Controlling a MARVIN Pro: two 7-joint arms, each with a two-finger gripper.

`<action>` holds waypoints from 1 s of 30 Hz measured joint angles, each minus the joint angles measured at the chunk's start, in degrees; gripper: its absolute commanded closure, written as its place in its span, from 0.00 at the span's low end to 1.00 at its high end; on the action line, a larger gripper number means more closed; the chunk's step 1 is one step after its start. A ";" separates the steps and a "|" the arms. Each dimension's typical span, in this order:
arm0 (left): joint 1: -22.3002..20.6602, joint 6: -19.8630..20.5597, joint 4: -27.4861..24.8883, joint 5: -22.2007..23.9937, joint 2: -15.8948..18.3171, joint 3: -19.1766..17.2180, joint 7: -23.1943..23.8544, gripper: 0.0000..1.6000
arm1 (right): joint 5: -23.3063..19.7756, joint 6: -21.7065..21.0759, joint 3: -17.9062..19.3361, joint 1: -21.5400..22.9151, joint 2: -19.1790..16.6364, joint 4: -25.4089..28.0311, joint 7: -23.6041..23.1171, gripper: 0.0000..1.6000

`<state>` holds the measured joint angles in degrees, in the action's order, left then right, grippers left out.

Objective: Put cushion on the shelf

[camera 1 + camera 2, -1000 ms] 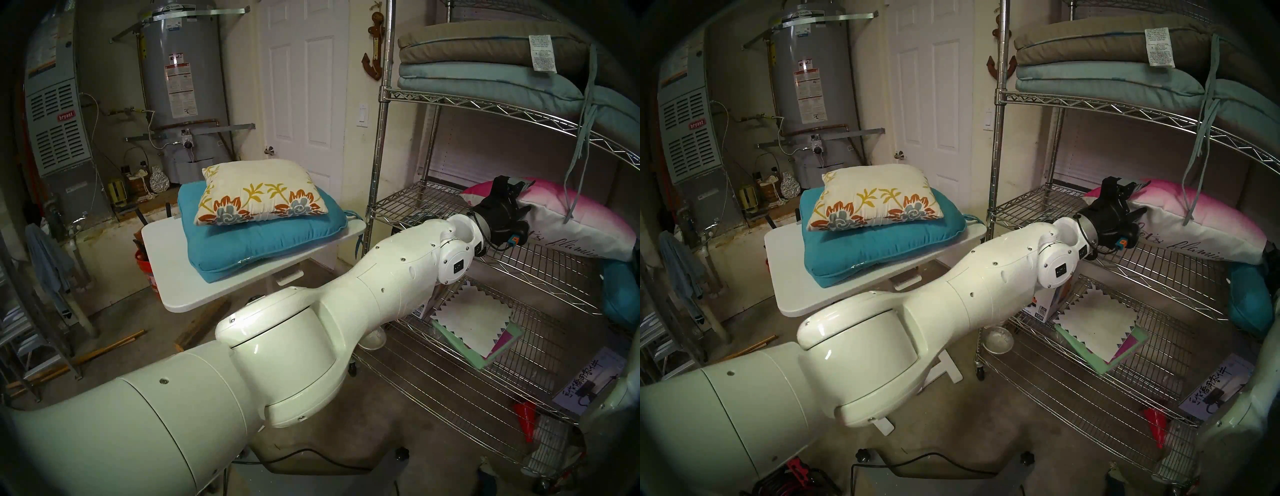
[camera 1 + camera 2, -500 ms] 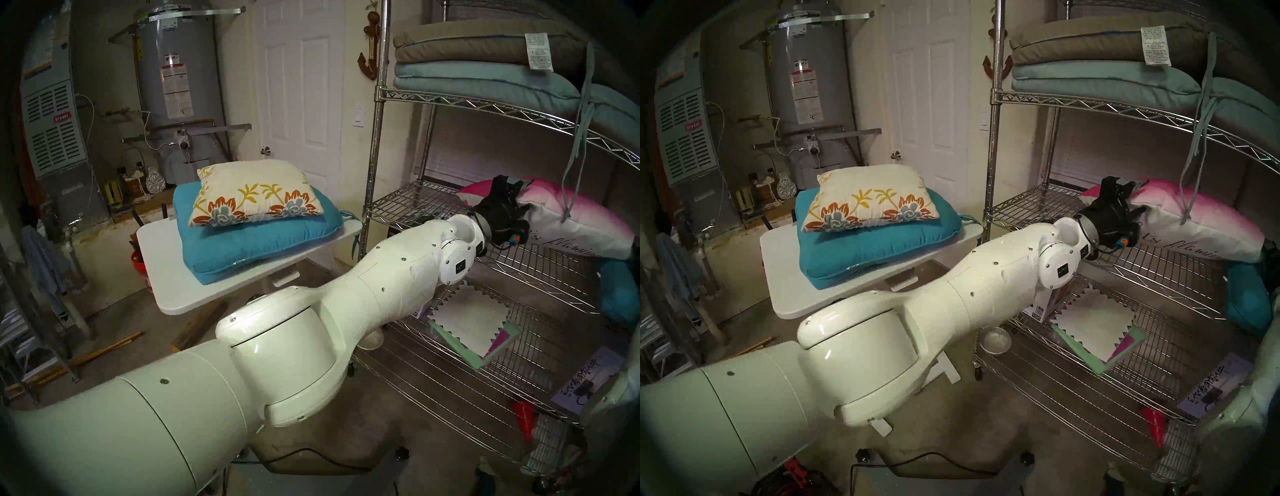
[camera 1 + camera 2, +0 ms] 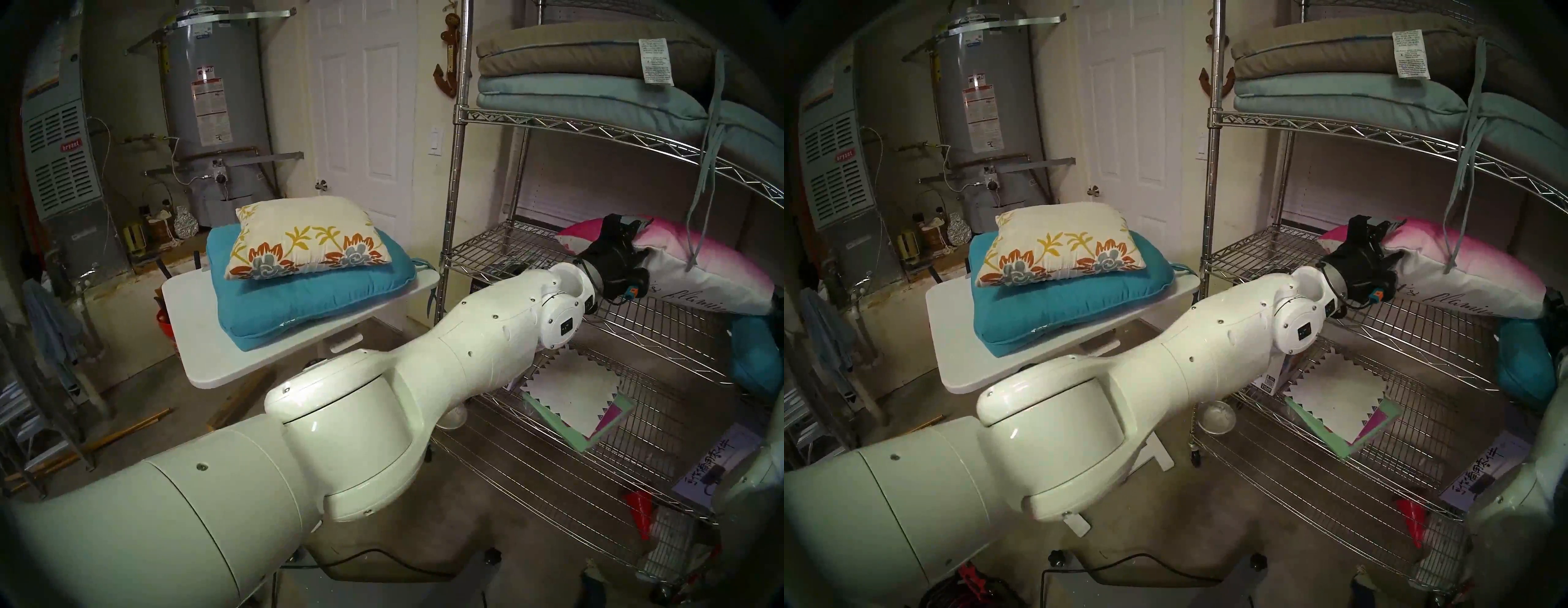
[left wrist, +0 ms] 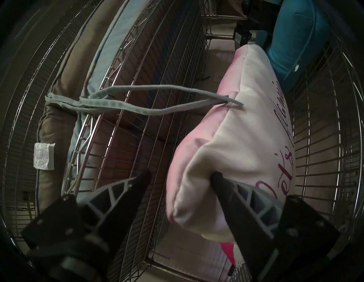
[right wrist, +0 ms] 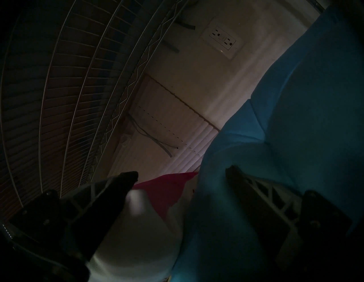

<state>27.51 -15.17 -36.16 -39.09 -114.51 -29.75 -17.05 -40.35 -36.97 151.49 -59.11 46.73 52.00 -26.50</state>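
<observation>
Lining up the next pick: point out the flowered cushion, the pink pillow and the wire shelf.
flowered cushion (image 3: 305, 237), head left view, middle of its printed face.
pink pillow (image 4: 236, 141), left wrist view, white front panel.
wire shelf (image 3: 456, 170), head left view, front chrome post.

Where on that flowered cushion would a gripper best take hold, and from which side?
Probably the puffy near-right corner of the cushion, approached from the shelf side. It lies flat on the teal cushion, with nothing blocking that side.

White table bears teal cushion; shelf pink pillow.
</observation>
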 measured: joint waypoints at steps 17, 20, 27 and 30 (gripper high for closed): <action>-0.48 1.25 0.00 2.24 0.05 1.33 -0.36 0.24 | -1.13 -2.53 -1.45 2.39 0.87 -0.39 0.34 0.00; -0.60 1.47 0.01 2.64 0.05 1.60 -0.44 0.24 | -1.29 -2.98 -1.63 2.68 1.01 -0.39 0.39 0.00; -0.83 1.87 0.02 3.49 0.05 2.09 -0.56 0.24 | -1.42 -3.60 -1.75 3.13 1.11 -0.38 0.64 0.00; -0.91 2.07 0.02 3.89 0.05 2.33 -0.62 0.24 | -1.49 -3.86 -1.79 3.31 1.17 -0.36 0.74 0.00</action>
<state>26.60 -13.11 -36.15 -35.20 -114.45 -27.43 -17.67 -41.83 -40.83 149.70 -55.80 47.90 51.63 -25.76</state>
